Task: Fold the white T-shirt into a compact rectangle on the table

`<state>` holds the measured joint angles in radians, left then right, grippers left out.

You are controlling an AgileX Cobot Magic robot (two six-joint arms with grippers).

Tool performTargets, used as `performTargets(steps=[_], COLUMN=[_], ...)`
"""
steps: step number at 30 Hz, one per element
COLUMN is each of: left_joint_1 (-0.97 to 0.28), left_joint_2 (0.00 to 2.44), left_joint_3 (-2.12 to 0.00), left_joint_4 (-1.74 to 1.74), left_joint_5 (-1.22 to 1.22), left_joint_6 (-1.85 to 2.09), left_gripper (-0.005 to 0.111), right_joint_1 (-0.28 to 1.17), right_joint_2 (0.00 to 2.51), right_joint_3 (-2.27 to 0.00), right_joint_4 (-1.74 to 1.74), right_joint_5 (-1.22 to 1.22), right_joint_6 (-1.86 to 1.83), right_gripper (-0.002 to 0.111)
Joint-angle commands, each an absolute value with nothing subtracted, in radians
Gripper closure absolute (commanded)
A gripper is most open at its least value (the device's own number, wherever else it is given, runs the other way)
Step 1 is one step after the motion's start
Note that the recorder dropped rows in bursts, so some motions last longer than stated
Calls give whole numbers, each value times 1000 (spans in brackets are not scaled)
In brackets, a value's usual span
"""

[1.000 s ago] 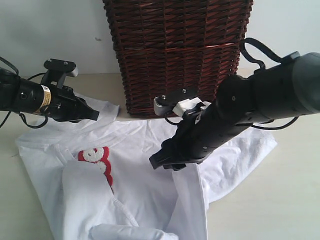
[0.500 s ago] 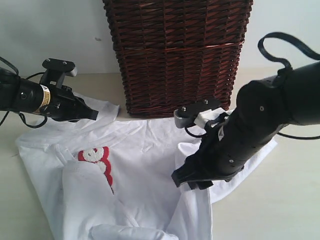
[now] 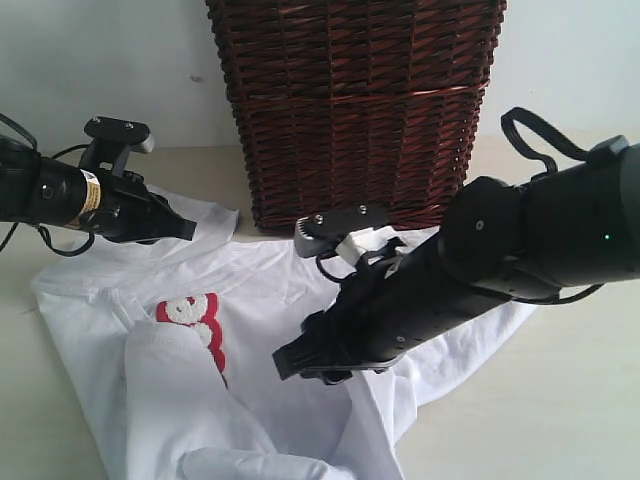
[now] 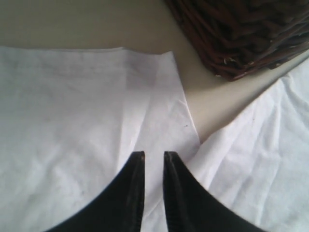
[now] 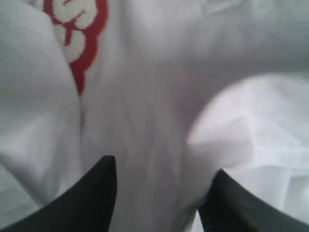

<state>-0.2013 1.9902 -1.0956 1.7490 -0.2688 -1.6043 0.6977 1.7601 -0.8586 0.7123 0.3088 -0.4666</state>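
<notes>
The white T-shirt [image 3: 280, 290] lies rumpled and partly folded on the table [image 3: 540, 420], with its red chest patch [image 3: 195, 322] showing at the left. My left gripper [image 3: 192, 229] hovers over a flat sleeve [image 4: 72, 96] at the far left. Its jaws are only a narrow slit apart, with nothing between them [image 4: 153, 154]. My right gripper [image 3: 290, 362] reaches across the shirt's middle, low over the cloth. It is about half open [image 5: 164, 166] and bare fabric lies under the gap. The red patch [image 5: 79, 29] is just ahead of it, and a raised fold [image 5: 241, 125] lies beside one finger.
A tall dark brown wicker basket [image 3: 360, 110] stands at the back centre, right behind the shirt; its bottom corner [image 4: 241, 34] is close to the left gripper. Bare table shows at the front right and far left [image 3: 20, 400].
My right arm swung out to the right, then came back left over the shirt's middle; the shirt's right flap shifted a little. The left arm has not moved.
</notes>
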Motion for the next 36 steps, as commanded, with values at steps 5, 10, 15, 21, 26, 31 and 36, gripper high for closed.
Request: performTargets(steps=[5, 10, 15, 21, 26, 31, 36], left_joint_1=[-172, -110, -86, -84, -81, -81, -81], left_joint_2=[1988, 1988, 1988, 1975, 1947, 1943, 1943], left_joint_3=[-1103, -1103, -1103, -1103, -1098, -1097, -1097], left_joint_4=[1744, 1744, 1744, 1744, 1744, 1744, 1744], left_joint_5=[-256, -290, -325, -325, -327, -327, -327], left_joint_6=[-1597, -1632, -1634, -1634, -1634, -1634, -1634], left_gripper=[90, 90, 90, 90, 90, 90, 90], right_joint_1=[778, 778, 783, 808, 806, 806, 786], right_joint_2=[1761, 1759, 1780, 1903, 1884, 1770, 1675], right_joint_3=[-856, -859, -914, -925, -926, -926, -902], right_joint_4=[786, 782, 830, 816, 772, 654, 328], right_joint_5=[235, 227, 245, 259, 264, 322, 322], right_joint_6=[-554, -628, -626, -634, -634, -588, -219], right_gripper=[54, 54, 54, 54, 54, 54, 54])
